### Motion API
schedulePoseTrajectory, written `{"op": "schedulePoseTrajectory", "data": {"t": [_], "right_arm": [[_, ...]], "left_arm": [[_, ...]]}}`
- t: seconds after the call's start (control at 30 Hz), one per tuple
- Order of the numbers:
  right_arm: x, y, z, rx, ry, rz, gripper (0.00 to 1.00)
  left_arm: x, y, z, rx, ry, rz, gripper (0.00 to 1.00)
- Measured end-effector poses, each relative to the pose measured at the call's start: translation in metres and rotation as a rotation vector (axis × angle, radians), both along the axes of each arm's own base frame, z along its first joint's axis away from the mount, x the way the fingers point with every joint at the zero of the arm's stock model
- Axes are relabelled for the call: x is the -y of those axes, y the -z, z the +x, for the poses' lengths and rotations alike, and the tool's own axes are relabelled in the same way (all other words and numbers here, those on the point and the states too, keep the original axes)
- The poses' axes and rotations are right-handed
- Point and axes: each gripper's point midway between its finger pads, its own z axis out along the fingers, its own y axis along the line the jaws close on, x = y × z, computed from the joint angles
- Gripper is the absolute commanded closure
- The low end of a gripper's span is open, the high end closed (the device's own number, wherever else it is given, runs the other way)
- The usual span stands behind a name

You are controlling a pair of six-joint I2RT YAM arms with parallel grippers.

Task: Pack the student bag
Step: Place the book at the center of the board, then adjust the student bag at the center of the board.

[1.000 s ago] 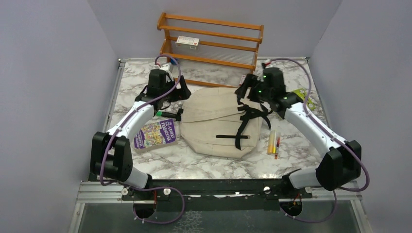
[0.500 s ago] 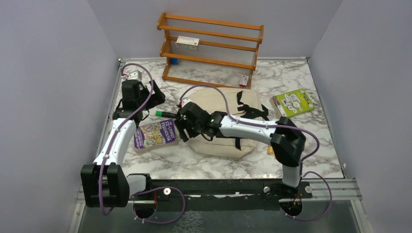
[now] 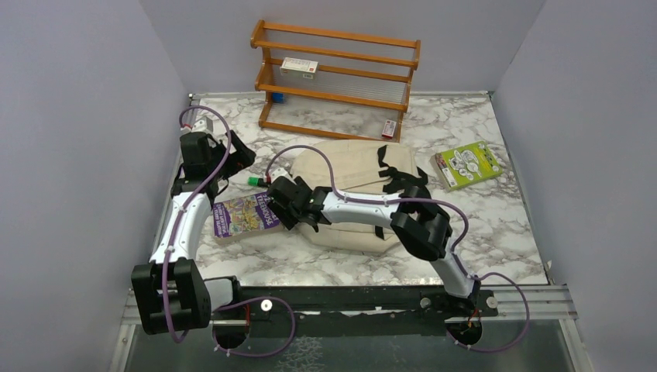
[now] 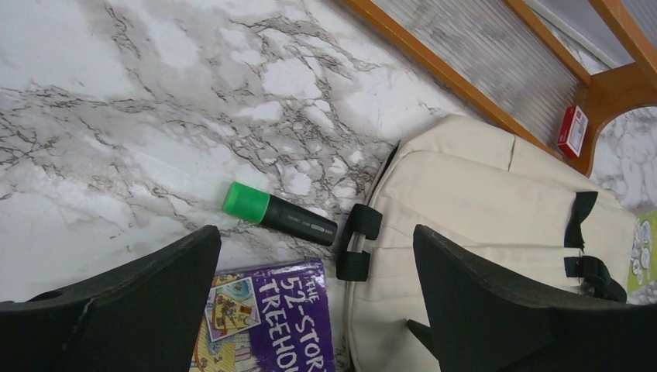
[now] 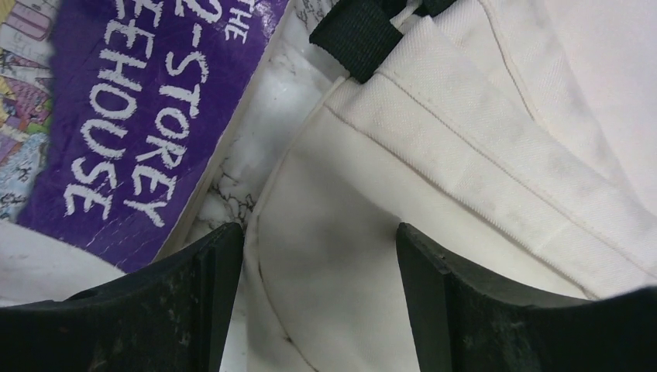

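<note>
1. Right gripper (image 5: 318,244): jaws wide apart, gripping nothing, low over the left edge of the student bag (image 3: 352,167), purple book (image 3: 246,215) just beside.
2. Left gripper (image 4: 316,236): jaws apart too, hovering above the green-capped marker (image 4: 279,213).
3. Bag lies flat mid-table, in front of the wooden rack (image 3: 337,74).

the left hand (image 3: 235,157) hangs with fingers spread wide, while the right arm (image 3: 364,206) stretches leftward, right hand (image 3: 282,206) likewise spread.

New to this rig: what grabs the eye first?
The big beige fabric backpack lies flat mid-table, the right gripper open at its left edge, beside a purple paperback book. The left gripper, also open, hovers near a green-capped black marker just behind that book.
</note>
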Motion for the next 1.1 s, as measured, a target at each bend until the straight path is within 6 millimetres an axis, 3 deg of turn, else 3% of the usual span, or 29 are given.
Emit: {"op": "schedulePoseTrajectory", "data": {"t": [0.13,0.47,0.6,0.73,0.77,0.93,1.1], "right_arm": [[-0.002,0.002,0.008,0.042,-0.003,-0.043,0.29],[-0.006,0.010,0.013,0.099,0.009,-0.110,0.56],[-0.004,0.011,0.012,0.102,0.029,-0.113,0.73],[0.003,0.009,0.012,0.109,0.066,-0.111,0.98],[0.005,0.006,0.012,0.112,0.075,-0.108,0.99],[0.018,-0.022,0.011,0.122,0.126,-0.077,0.99],[0.037,-0.083,0.015,0.146,0.172,0.026,0.99]], "left_arm": [[0.005,-0.001,0.000,0.009,0.024,-0.014,0.06],[0.010,-0.004,0.000,0.025,0.052,-0.028,0.06],[0.012,-0.007,0.000,0.035,0.061,-0.032,0.06],[0.014,-0.011,0.000,0.053,0.072,-0.035,0.06],[0.014,-0.013,0.000,0.059,0.076,-0.036,0.06],[0.019,-0.021,-0.002,0.095,0.100,-0.044,0.05],[0.027,-0.031,-0.003,0.142,0.145,-0.062,0.05]]}}
